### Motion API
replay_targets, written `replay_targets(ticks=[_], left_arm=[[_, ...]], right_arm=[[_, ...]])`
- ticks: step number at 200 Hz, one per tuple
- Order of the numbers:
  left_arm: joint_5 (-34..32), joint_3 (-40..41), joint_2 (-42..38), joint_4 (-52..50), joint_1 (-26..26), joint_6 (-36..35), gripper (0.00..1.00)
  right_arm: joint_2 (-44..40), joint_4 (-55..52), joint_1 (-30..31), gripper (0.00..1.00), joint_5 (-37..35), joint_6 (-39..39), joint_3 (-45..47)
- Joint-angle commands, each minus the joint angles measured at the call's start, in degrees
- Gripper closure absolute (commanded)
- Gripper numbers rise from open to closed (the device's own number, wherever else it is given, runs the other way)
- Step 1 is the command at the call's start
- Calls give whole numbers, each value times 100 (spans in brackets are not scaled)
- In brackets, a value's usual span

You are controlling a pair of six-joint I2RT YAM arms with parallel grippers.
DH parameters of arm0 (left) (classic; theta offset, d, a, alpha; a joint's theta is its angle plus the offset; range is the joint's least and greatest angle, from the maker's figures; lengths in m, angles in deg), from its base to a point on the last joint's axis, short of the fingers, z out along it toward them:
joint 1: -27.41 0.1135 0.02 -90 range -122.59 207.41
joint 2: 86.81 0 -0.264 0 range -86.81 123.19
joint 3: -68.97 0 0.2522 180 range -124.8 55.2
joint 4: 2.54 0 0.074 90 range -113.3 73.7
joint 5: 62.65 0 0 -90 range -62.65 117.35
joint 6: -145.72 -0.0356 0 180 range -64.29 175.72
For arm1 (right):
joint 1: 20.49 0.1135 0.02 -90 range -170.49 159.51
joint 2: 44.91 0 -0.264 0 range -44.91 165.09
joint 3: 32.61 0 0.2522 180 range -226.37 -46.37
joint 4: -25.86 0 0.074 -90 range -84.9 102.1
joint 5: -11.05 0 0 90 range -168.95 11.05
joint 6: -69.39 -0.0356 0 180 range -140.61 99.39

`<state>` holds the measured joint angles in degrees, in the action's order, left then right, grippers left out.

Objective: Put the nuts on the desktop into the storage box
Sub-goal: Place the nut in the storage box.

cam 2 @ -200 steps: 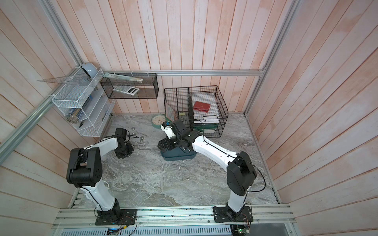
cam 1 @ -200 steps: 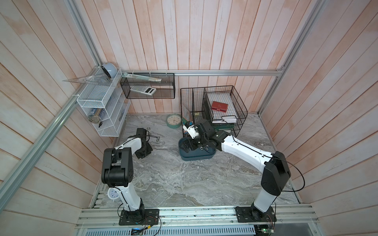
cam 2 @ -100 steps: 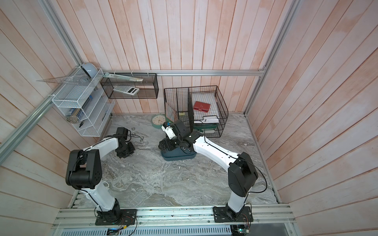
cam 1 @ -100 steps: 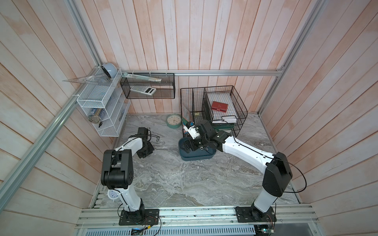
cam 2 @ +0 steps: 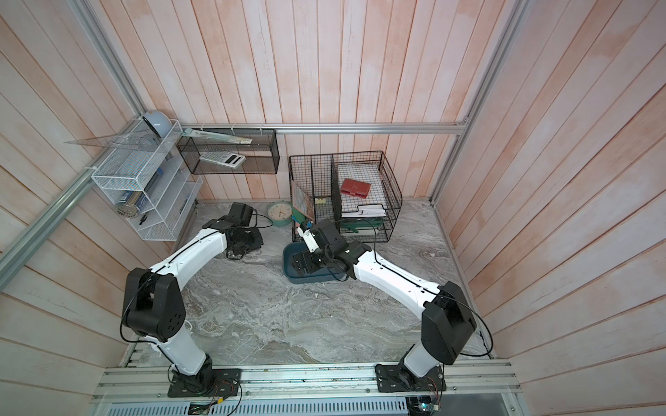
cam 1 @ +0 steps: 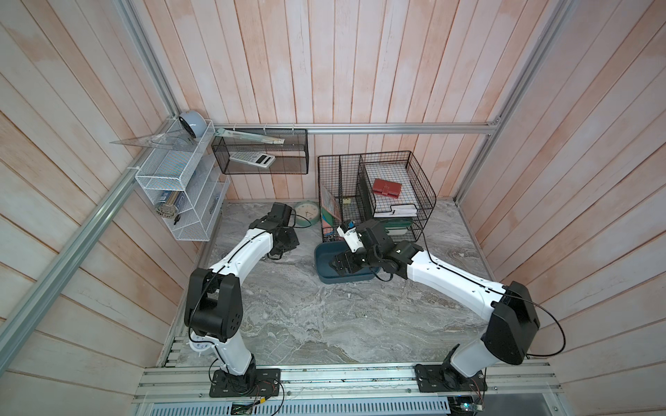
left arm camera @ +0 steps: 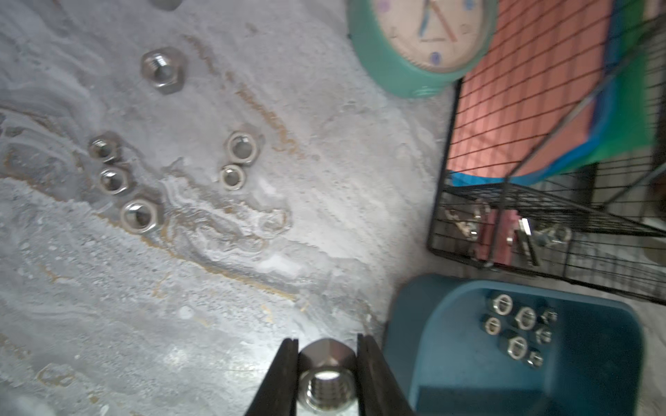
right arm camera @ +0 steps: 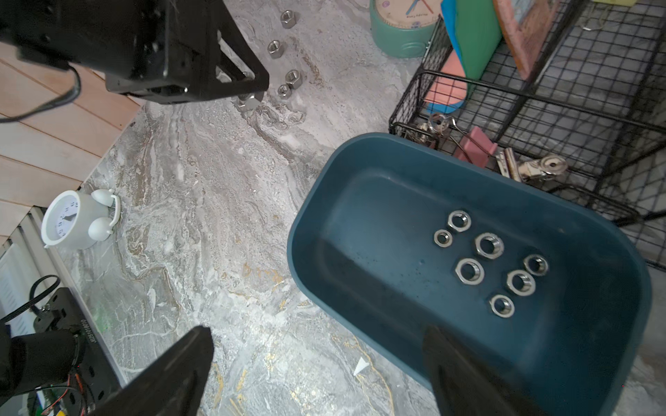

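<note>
Got one nut (left arm camera: 326,385) pinched tight in the left gripper (left arm camera: 327,342), right by seven loose nuts (left arm camera: 140,215) on the desktop (cam 1: 324,317). Bare marble across to the storage box (right arm camera: 313,201), wire rack (right arm camera: 562,72) just beside its far edge. Seven nuts (right arm camera: 488,246) inside, right gripper (right arm camera: 317,333) spread wide over it.

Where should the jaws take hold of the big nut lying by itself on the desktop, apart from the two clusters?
Likely across two opposite flat sides of the nut, straight down from above. It lies flat on the desktop, hole upward, with bare marble around it, so its flats offer parallel faces and room for both jaws.
</note>
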<state>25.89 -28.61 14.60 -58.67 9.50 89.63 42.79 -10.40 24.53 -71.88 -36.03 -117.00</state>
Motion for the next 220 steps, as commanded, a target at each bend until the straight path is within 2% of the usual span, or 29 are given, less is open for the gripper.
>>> replay_targets(ticks=[1, 50, 118, 220], left_arm=[[117, -423, 367, -156, -315, 73, 72], [297, -1160, 1150, -171, -1003, 74, 72], [627, -1691, 2178, 20, -1541, 82, 72], [317, -2450, 3119, -78, -1575, 2, 71]], right_arm=[[-345, 31, -78, 2, -334, -178, 272], [-945, -107, -203, 2, -701, -299, 782], [-1524, -321, -249, 2, -1023, -461, 1177], [-1826, -468, -260, 2, -1198, -559, 1293]])
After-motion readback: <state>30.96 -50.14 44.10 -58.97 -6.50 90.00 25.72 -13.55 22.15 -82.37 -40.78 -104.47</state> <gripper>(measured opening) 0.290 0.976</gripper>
